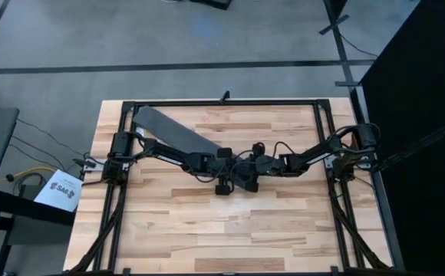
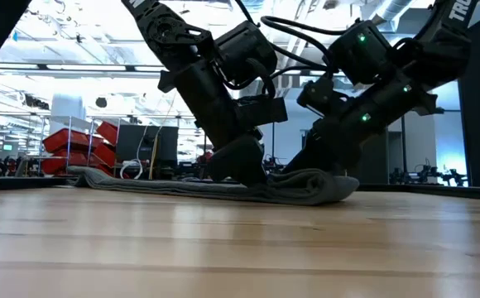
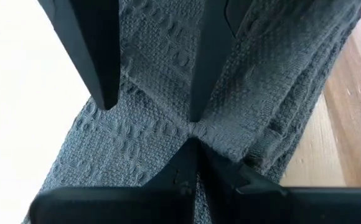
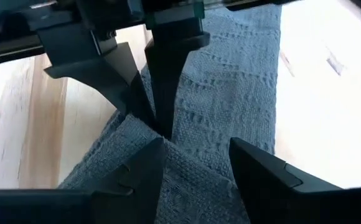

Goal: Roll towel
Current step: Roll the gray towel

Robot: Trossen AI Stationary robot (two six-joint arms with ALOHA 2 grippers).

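The dark grey soft towel [image 1: 175, 132] lies on the light wooden bench [image 1: 230, 222], which is made of long pale planks inside a black metal frame. The towel is a long, flat strip with a bumpy woven feel, full of little ridges and squares [image 3: 143, 130]. Its long side runs at a slant in the high view, from the far left corner of the bench down toward the middle. At the middle end the cloth is bunched into a soft, thick lump [image 2: 314, 186], while the rest lies thin and flat on the wood. The left hand [image 1: 224, 154] and the right hand [image 1: 255, 159] meet at this bunched end, very close to each other, tip to tip. The left hand's hard black fingers [image 3: 187, 180] come together to a point on the cloth where it gathers into folds, so it looks closed on the towel. The right hand's fingers [image 4: 137, 180] are spread apart, with the grey cloth lying between them, and one finger touches the raised fold. Both arms are dark and shiny, with black cables looping over them.
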